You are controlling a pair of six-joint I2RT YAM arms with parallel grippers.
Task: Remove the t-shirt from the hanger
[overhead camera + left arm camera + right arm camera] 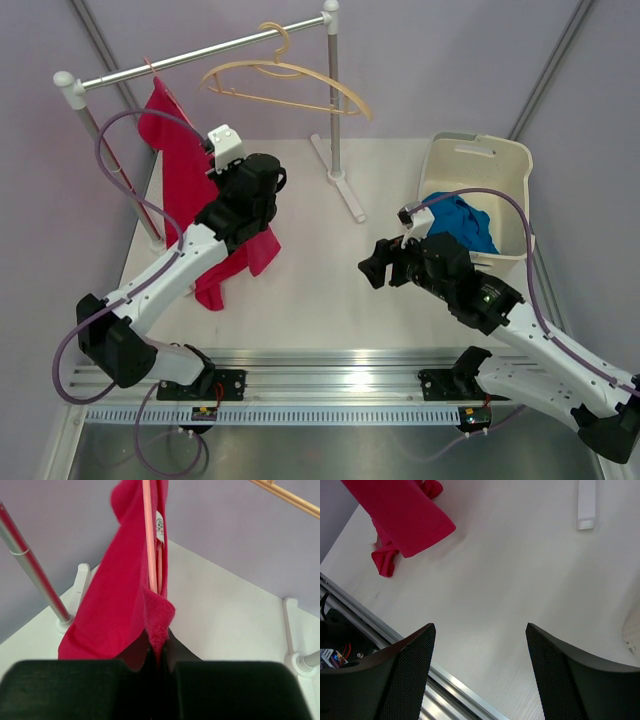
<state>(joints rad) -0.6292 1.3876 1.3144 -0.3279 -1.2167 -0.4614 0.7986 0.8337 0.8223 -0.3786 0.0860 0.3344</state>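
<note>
T-shirt (180, 165) hangs at the rail's (200, 52) left end, empty hanger (338, 88) to its right. Bin (478, 148) far right on the table (310, 295), cloth (465, 222) inside. Right gripper (372, 270) sits between t-shirt and bin.

I can read nothing here; the white tag (160, 527) inside my red t-shirt (115, 605) bears print too small.
</note>
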